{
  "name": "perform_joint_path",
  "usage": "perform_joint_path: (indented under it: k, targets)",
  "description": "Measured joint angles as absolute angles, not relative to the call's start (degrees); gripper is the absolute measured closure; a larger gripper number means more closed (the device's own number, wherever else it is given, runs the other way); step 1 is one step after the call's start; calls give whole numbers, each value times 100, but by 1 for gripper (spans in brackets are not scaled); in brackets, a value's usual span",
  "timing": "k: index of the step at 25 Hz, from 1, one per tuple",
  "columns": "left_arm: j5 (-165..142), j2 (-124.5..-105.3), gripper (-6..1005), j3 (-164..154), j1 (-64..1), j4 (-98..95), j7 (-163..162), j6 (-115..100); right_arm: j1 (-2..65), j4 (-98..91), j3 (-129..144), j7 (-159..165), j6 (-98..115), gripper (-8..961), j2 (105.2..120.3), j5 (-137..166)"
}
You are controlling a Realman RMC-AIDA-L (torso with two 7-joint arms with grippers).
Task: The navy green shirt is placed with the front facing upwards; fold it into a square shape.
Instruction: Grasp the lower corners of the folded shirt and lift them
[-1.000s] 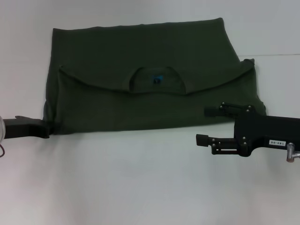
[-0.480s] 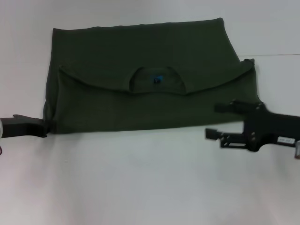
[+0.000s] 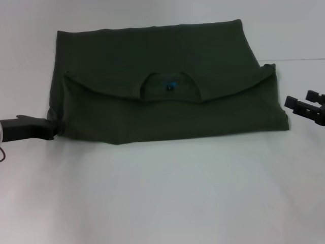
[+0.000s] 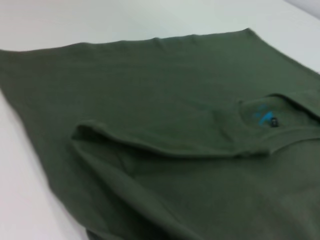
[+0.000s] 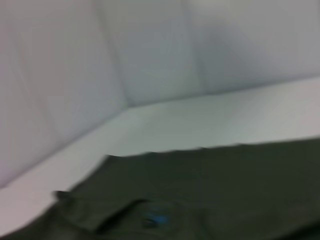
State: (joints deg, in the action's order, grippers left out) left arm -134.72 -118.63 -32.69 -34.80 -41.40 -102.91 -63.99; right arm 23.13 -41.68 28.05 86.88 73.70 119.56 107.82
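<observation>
The navy green shirt [image 3: 162,101] lies on the white table, its upper part folded down over the rest so the plain back faces up. The collar with the small blue neck label [image 3: 170,85] shows in the middle. The cream letters are hidden. My left gripper [image 3: 53,128] is at the shirt's near left corner and looks shut on the cloth there. The left wrist view shows the fold and the label [image 4: 265,116] from close by. My right gripper [image 3: 303,101] is open and empty, just off the shirt's right edge. The right wrist view shows the shirt [image 5: 210,195] from the side.
The white table [image 3: 167,193] stretches bare in front of the shirt. A pale wall [image 5: 150,50] rises behind the table's far edge.
My right gripper has pulled back to the right, off the shirt's near right corner. My left gripper has closed on the near left corner, which is drawn in a little.
</observation>
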Motion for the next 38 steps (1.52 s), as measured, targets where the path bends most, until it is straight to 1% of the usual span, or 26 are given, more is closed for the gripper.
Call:
perform_joint_path:
  k: [11, 30, 38]
  targets:
    - [-13241, -11874, 977, -3276, -3473, -4149, -10181, -6599, 2560, -3699, 3030, 8903, 6127, 68, 11972, 11201]
    - [-13235, -11874, 976, -3294, -3472, -4157, -10169, -6556, 2874, -3382, 3638, 9139, 5219, 72, 11962, 11224]
    - [-13236, -11874, 978, -3286, -3471, -4172, -10169, -6550, 2995, -3214, 3778, 9176, 4947, 93, 11960, 11223]
